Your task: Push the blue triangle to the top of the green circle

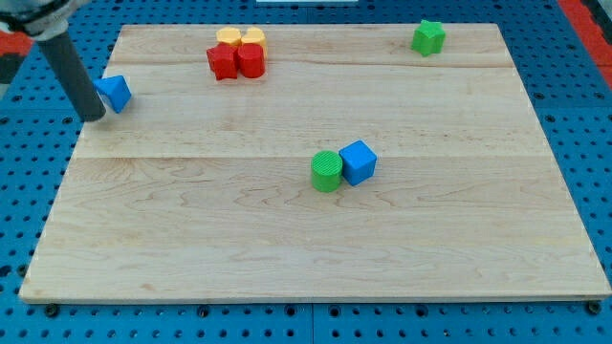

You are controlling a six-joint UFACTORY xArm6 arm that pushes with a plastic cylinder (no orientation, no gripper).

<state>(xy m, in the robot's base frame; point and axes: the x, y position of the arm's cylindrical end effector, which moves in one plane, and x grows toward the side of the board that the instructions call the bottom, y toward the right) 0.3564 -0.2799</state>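
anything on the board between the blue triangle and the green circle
No. In the camera view the stretch from the blue triangle to the green circle is bare wood. The blue cube touches the circle's far, right side. My tip sits at the triangle's left.

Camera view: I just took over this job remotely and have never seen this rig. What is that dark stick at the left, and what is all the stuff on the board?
There is only this one view, looking down on a wooden board. The dark stick is the arm's rod; it has no claw and only pushes. My tip sits at the view's left edge, against the blue triangle. Near the middle, a green circle touches a blue cube. At the top are red blocks, yellow blocks and a green star. Nothing is held.
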